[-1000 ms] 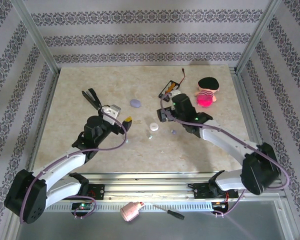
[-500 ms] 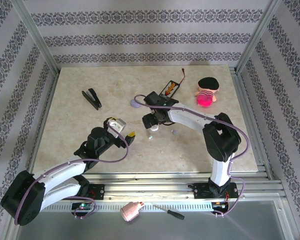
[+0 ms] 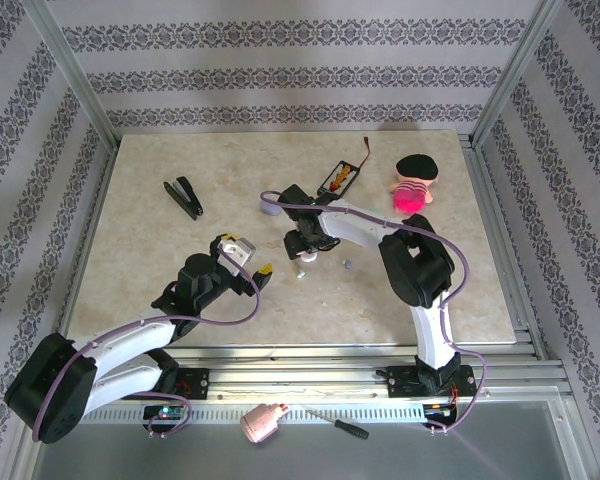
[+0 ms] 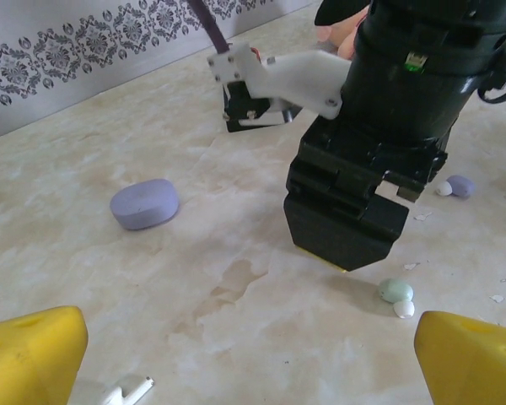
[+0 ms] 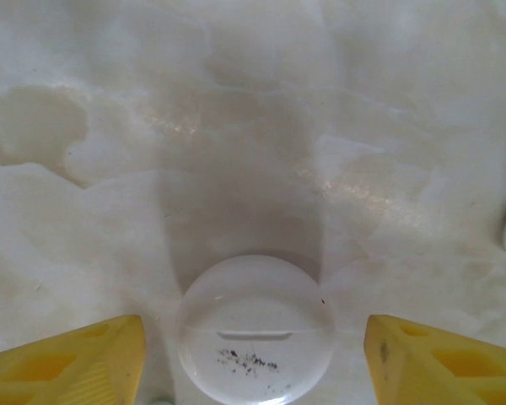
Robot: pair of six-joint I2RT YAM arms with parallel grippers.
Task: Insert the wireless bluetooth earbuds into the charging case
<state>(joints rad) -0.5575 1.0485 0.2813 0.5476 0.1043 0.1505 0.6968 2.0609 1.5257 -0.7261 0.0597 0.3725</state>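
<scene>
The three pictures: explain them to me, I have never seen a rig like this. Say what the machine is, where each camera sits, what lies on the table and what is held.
The machine is two robot arms bolted to a table, each ending in a two-finger gripper. The top view looks down from above; the other two come from wrist cameras, so the yellow blocks are that arm's own fingers. The left gripper is open and empty. The right gripper hangs over a white disc, fingers either side, not touching. On the marble table lie a lavender case, a small mint-green piece, a black battery holder, a plush doll and a black stapler.
</scene>
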